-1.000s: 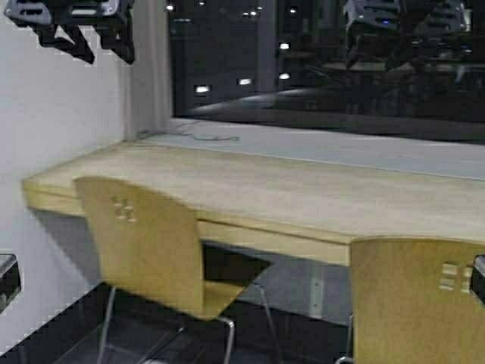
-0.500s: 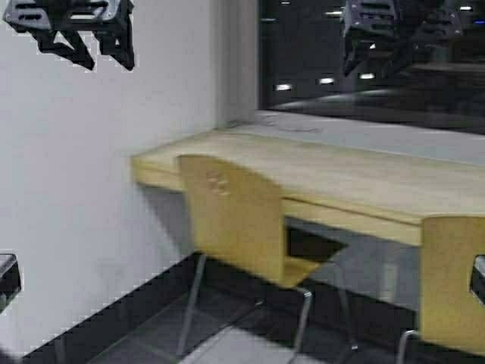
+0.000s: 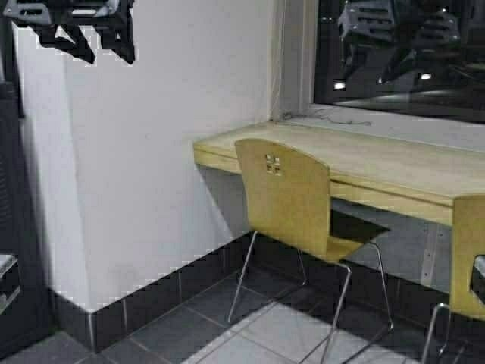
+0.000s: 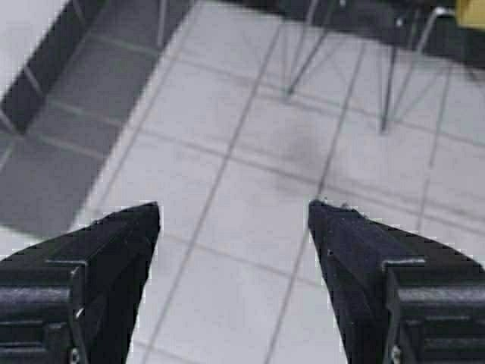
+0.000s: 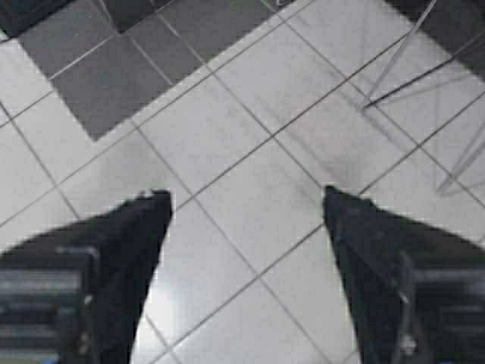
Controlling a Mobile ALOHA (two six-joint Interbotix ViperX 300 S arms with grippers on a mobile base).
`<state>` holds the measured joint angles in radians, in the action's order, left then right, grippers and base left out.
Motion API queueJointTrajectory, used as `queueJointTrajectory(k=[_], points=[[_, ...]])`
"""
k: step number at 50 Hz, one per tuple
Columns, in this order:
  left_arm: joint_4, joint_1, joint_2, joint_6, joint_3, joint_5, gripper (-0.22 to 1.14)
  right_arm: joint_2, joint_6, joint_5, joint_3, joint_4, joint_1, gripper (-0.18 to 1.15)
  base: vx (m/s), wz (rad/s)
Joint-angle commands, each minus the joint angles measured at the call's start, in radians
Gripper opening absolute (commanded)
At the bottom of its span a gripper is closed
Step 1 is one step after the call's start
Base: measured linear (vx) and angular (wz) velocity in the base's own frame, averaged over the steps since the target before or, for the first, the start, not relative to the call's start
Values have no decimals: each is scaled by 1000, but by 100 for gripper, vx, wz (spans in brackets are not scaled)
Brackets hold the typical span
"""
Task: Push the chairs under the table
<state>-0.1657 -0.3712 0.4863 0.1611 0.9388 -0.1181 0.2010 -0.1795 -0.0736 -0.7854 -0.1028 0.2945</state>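
Note:
A yellow-tan chair (image 3: pixel 292 197) with four square cutouts and chrome legs stands with its seat partly under the long light-wood table (image 3: pixel 394 171) fixed below the window. A second chair (image 3: pixel 466 258) like it shows at the right edge. Chrome chair legs (image 4: pixel 386 83) show in the left wrist view and chair legs (image 5: pixel 409 68) in the right wrist view. My left gripper (image 4: pixel 235 216) is open over pale floor tiles, holding nothing. My right gripper (image 5: pixel 246 201) is open over tiles, also empty. Neither touches a chair.
A white wall (image 3: pixel 151 152) with a dark tiled skirting (image 3: pixel 144 303) runs to the table's left end. A dark panel (image 3: pixel 11 189) stands at the far left. A dark window (image 3: pixel 402 53) is behind the table. The floor has pale and grey tiles (image 3: pixel 265 334).
The robot has moved: the whole scene has shifted right and farther off in the high view, so more of the white wall and floor shows. The grippers stay open.

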Motion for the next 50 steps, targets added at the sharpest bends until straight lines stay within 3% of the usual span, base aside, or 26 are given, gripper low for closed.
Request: queueJointTrajectory(k=[1,50], points=[[-8,-2,-8,-8,-21,9,93,-14,-3,2,46,0,3,94,-39,1],[-20,-15,-87,-31,-44,6,93,-35,-3,-63,72,5,-2,94,-36,-7]])
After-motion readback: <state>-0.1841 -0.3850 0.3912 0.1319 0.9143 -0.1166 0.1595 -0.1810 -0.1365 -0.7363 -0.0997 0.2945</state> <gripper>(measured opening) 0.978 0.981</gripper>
